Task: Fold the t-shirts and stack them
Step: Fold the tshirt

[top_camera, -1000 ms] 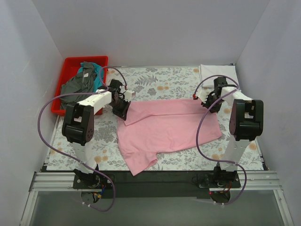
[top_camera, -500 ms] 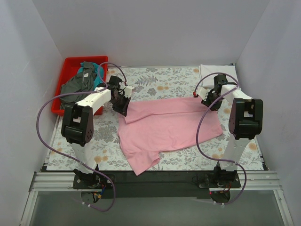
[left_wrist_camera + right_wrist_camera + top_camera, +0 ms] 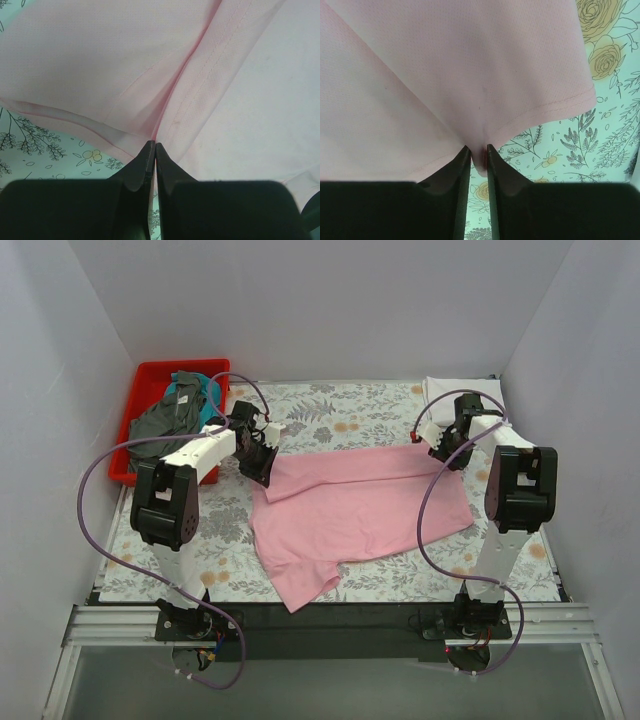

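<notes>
Across the middle of the top view, the light pink t-shirt (image 3: 360, 510) is seen spread flat on the floral tablecloth (image 3: 350, 415), its long axis running from left to right of the frame. Its upper edge is held at both ends. At the upper left corner of the cloth, the left gripper (image 3: 262, 468) is clamped on a pinch of pink hem; in the left wrist view the fingers are pressed almost together with a seam fold drawn up between them. At the upper right corner, the right gripper (image 3: 437, 450) is likewise closed on the hem, and a small tuck of pink cloth is seen caught between its fingers in the right wrist view.

From both grippers the body of the shirt lies toward the bottom of the frame, so the held edge would probably be drawn up, away from the rest, both ends moved evenly so the cloth is kept taut between them. Each corner is nearer its own arm, and no crossing is called for. One sleeve juts out at the lower left.

A folded white t-shirt (image 3: 462, 392) is set at the upper right, just beyond the right gripper. A dark grey t-shirt (image 3: 160, 423) and a teal t-shirt (image 3: 185, 393) are left in the red bin (image 3: 150, 370) at the upper left.
</notes>
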Robot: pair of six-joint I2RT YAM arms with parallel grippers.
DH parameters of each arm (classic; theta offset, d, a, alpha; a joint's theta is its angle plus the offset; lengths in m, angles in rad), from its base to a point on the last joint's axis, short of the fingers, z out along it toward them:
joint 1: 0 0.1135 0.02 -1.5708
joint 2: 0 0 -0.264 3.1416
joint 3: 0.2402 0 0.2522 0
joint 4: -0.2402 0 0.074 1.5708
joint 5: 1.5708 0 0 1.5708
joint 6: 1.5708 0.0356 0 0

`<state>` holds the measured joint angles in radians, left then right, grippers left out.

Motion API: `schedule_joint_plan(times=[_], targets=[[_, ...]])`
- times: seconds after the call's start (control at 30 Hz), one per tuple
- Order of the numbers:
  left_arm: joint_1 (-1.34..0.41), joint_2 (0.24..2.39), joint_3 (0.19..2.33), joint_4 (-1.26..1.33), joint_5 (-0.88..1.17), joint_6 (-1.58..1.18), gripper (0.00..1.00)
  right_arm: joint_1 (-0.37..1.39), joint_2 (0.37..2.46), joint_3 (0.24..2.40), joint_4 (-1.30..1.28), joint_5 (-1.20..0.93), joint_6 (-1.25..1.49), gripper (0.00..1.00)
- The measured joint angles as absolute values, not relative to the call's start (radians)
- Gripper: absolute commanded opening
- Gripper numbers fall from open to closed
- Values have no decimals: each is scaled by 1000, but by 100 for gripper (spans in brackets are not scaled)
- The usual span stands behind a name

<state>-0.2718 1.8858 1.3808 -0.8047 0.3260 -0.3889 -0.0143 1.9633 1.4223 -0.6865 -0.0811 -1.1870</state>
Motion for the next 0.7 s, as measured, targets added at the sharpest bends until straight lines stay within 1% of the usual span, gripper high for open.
schedule_joint_plan(times=[0.07, 0.1, 0.17, 0.2, 0.23, 0.4, 0.7], targets=[[-272, 1886, 1381, -805, 326, -389, 0, -13, 1967, 1430, -689, -80, -1188, 22], [-272, 1886, 1381, -804, 326, -389, 0, -13, 1968, 1432, -689, -79, -1191, 16], [-272, 1886, 1381, -804, 326, -389, 0, -12, 1969, 1435, -691, -78, -1194, 9], [-272, 1886, 1381, -804, 326, -389, 0, -12, 1970, 1437, -694, -78, -1197, 3], [-272, 1886, 1381, -804, 326, -388, 0, -12, 1971, 1439, -694, -78, -1201, 1], [-271, 1879, 1394, -811, 326, -389, 0, -11, 1998, 1493, -707, -78, -1202, 1], [-266, 1861, 1517, -815, 337, -391, 0, -9, 2083, 1705, -706, -83, -1182, 1]])
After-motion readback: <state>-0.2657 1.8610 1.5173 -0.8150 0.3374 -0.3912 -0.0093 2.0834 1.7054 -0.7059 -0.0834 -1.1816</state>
